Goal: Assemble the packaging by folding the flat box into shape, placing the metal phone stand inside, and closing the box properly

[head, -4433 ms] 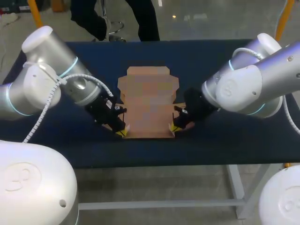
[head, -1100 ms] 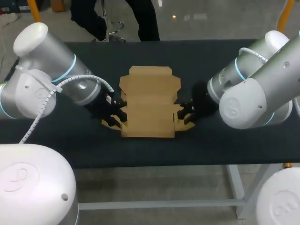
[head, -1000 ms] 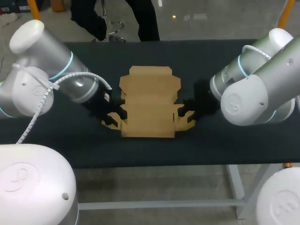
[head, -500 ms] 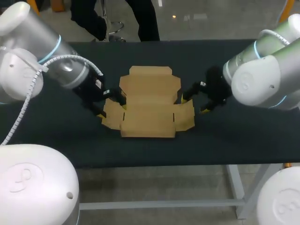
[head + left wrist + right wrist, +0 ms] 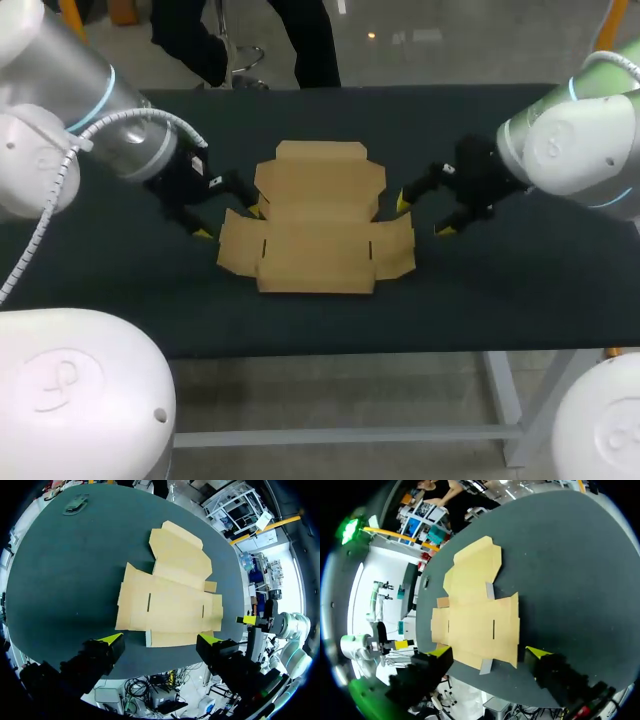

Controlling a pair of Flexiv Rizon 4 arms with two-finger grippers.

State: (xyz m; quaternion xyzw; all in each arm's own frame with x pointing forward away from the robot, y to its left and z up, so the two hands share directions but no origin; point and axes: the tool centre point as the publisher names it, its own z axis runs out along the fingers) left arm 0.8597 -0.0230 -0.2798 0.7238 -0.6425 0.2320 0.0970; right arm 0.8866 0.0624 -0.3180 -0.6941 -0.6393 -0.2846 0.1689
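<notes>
- The flat box (image 5: 318, 220) lies unfolded on its back in the middle of the table (image 5: 500, 300), plain brown cardboard with the front panel and small corner tabs partly raised.
- Its wider part is on the side nearer the robot, with a side flap spread out at each end; the narrower panel with the tuck flap points to the far edge.
- Slits show in the wide part in the left wrist view, where the box (image 5: 170, 600) lies ahead of the fingers, and in the right wrist view, where the box (image 5: 475, 612) likewise lies ahead of them.
- The left gripper (image 5: 230, 222) is just beside the box's left side, fingers spread wide, nothing between them; one yellow tip is close to the box's edge, the other is over bare table.
- In its own view the left gripper (image 5: 161, 639) shows both tips well apart, short of the cardboard.
- The right gripper (image 5: 423, 216) stands just beside the box's right side, fingers also wide and empty.
- In its own view the right gripper (image 5: 489, 652) has its tips apart, with the near edge of the box ahead of them.
- A small grey object (image 5: 76, 503) lies on the table well apart from the box, off to its left; it is too small to identify.
</notes>
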